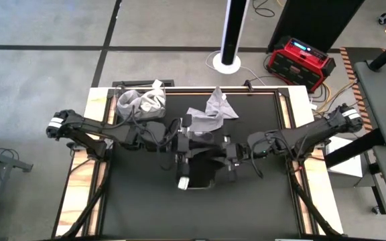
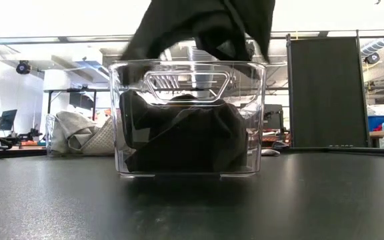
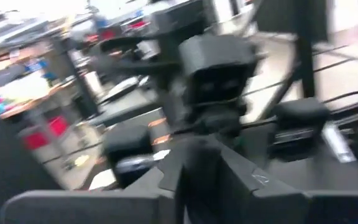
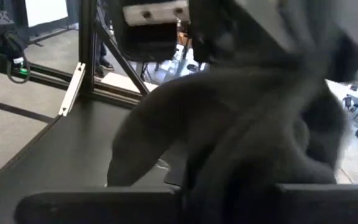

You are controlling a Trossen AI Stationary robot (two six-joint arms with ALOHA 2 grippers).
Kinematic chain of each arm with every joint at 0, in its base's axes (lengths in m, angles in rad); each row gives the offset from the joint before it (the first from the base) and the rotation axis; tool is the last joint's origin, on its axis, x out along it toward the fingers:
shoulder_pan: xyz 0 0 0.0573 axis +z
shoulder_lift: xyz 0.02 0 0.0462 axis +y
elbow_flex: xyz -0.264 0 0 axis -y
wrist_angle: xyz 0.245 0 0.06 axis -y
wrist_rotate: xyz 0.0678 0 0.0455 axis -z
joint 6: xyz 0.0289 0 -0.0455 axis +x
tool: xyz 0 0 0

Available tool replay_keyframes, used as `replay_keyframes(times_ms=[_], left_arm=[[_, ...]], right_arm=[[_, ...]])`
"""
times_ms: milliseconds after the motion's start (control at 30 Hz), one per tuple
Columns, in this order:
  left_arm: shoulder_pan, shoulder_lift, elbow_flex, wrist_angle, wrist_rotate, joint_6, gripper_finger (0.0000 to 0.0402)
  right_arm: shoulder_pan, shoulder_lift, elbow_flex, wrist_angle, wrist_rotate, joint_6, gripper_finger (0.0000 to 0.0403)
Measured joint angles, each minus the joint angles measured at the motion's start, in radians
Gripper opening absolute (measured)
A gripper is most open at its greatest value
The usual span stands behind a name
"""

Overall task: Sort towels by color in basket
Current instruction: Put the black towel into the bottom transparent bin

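Observation:
A clear plastic basket [image 2: 127, 87] stands mid-table on the black mat and holds black towels [image 2: 185, 140]. Just above it hangs another black towel [image 1: 203, 148], seen in the low view over the rim [image 2: 205, 27]. My left gripper [image 1: 179, 142] is at this towel's left end and my right gripper [image 1: 232, 152] at its right end, both shut on it. A light grey towel [image 1: 213, 107] lies spread on the mat behind the basket. More light grey towels [image 1: 141, 102] lie bunched at the far left corner. My left gripper holds the black towel at its left end [image 1: 187, 146], coming level from the table's left. The fingertips are hidden in the cloth, so layers cannot be told. The towel is lifted clear above the basket. My right gripper holds the towel's right end [image 4: 260, 124] from the table's right, with bunched cloth between the fingers. The towel hangs slack below and between both grippers, above the basket rim.
The near half of the black mat [image 1: 200, 214] is free. A white pole's base [image 1: 230, 61] and a red box [image 1: 300, 59] stand on the floor beyond the table's far edge. The table frame's rails [image 1: 290, 127] run along both sides.

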Motion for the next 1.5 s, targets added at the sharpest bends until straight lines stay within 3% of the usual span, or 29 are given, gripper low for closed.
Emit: replay_keyframes(times_ms=[100, 300, 400, 567, 633, 767, 933, 1067, 1300, 1400, 1500], left_arm=[[0.0, -0.009, 0.001, -0.055, -0.102, 0.0, 0.0091], [0.0, -0.059, 0.008, -0.203, -0.172, 0.002, 0.0197], [0.0, -0.084, 0.008, -0.262, -0.234, 0.017, 0.0241], [0.001, -0.135, 0.006, -0.352, -0.265, -0.027, 0.0281], [0.001, -0.143, -0.007, -0.361, -0.24, -0.067, 0.0285], [0.006, -0.128, -0.038, -0.347, -0.213, -0.121, 0.0284], [0.026, -0.08, -0.101, -0.172, -0.213, -0.132, 0.0283], [0.051, -0.051, -0.116, -0.037, -0.226, -0.131, 0.0283], [0.093, 0.026, -0.118, -0.038, -0.11, -0.15, 0.0281], [0.094, 0.057, -0.118, -0.023, -0.07, -0.145, 0.0267], [0.089, 0.073, -0.118, -0.029, -0.026, -0.13, 0.0225]], right_arm=[[0.0, -0.013, 0.0, -0.026, 0.0, 0.015, 0.0014], [0.0, -0.056, 0.0, -0.077, 0.035, 0.052, 0.0011], [0.0, -0.079, 0.0, -0.103, 0.121, 0.058, 0.001], [0.0, -0.111, 0.0, -0.146, 0.385, 0.031, 0.001], [-0.002, -0.113, 0.0, -0.155, 0.444, 0.006, 0.001], [-0.003, -0.108, 0.0, -0.15, 0.453, -0.022, 0.0009], [-0.002, -0.098, 0.0, -0.149, 0.449, -0.019, 0.0009], [-0.002, -0.094, 0.0, -0.15, 0.444, -0.009, 0.0009], [-0.002, -0.094, 0.0, -0.115, 0.355, 0.0, 0.0009], [-0.002, -0.095, 0.0, -0.097, 0.346, -0.013, 0.0009], [-0.002, -0.096, 0.0, -0.093, 0.344, -0.009, 0.0009]])
